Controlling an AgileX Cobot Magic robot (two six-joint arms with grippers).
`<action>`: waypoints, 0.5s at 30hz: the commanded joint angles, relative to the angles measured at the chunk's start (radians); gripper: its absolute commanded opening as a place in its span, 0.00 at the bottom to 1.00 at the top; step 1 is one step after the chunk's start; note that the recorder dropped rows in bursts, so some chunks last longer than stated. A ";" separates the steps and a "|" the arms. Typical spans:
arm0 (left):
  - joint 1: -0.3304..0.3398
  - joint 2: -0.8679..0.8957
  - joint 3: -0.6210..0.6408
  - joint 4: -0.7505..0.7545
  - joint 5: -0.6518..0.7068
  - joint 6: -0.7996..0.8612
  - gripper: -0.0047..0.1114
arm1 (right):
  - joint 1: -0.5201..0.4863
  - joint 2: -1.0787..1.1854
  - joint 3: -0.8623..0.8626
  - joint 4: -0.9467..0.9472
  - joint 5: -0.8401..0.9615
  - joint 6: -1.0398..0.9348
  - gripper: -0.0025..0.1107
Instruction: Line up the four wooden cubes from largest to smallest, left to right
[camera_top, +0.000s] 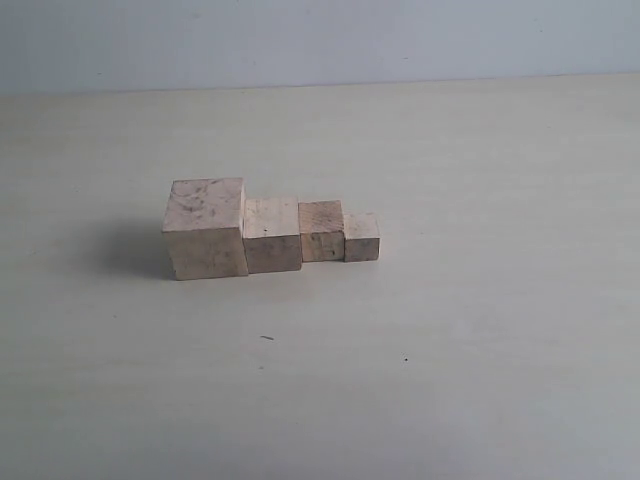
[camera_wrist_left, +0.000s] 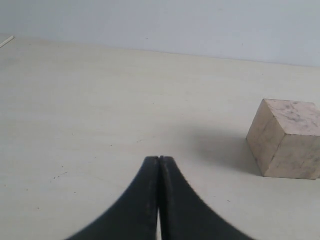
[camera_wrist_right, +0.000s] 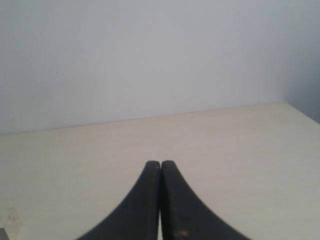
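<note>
The four wooden cubes (camera_top: 272, 233) sit touching in a row on the table (camera_top: 480, 380), largest cube (camera_top: 205, 228) leftmost and nearer the left gripper (camera_wrist_left: 159, 159), which, like the right gripper (camera_wrist_right: 160, 163), is clenched on nothing.

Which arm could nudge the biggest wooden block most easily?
Left, probably. The left pincer has the largest pale beige wooden cube at the right edge of its view; the right pincer sees almost only bare table. Sorting already looks done, though.

Desk (camera_top: 450, 380): pale cream surface, faint grain. Wall (camera_top: 320, 40) behind: plain light blue-grey. Lighting was soft, even.
</note>
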 joint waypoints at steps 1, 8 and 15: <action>-0.005 -0.006 0.000 0.001 -0.010 -0.003 0.04 | -0.005 -0.005 0.002 -0.157 0.035 0.132 0.02; -0.005 -0.006 0.000 0.001 -0.010 -0.003 0.04 | -0.005 -0.005 0.006 -0.314 0.054 0.266 0.02; -0.005 -0.006 0.000 0.001 -0.010 -0.003 0.04 | 0.011 -0.027 0.100 -0.314 0.012 0.279 0.02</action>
